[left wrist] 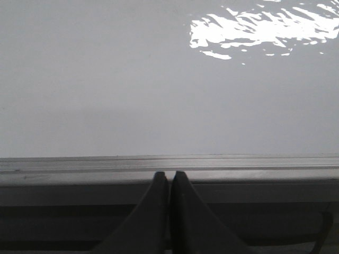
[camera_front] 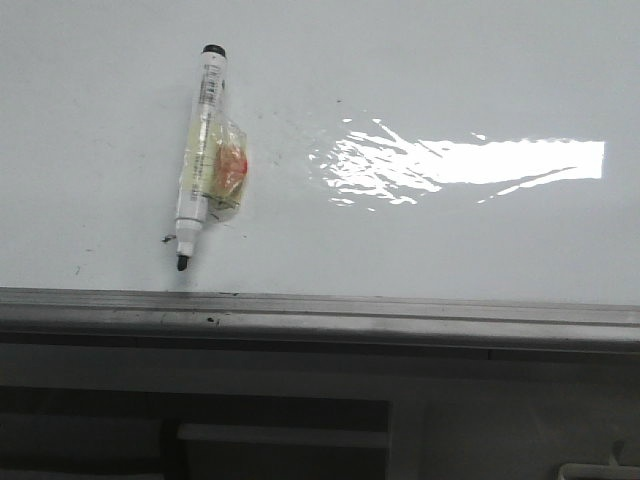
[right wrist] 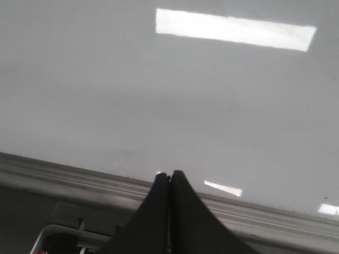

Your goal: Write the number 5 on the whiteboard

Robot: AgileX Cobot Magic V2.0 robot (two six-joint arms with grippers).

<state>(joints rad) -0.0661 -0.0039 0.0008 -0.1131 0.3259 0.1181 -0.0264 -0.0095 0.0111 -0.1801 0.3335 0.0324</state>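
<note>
Whiteboard (camera_front: 470, 60): fills the front view, glare at centre right, grey frame (camera_front: 400, 315) along the lower edge.
Marker (camera_front: 200, 150): uncapped, lying upper left, tip down.
Digit: none drawn yet!
Left fingers (left wrist: 169, 177): pressed together, empty.
Right fingers (right wrist: 169, 175): together, empty.

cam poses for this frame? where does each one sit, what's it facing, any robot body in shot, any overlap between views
Front: faces forward over the whiteboard; shows a marker lying uncapped and the grey frame edge; no arm visible.
Left wrist: behind the left gripper, fingers together over the frame edge, facing blank board.
Right wrist: behind the right gripper, fingers together, facing board at a tilt.
Shared: all three show the board, its frame edge and ceiling-light glare; no digit is visible.
</note>
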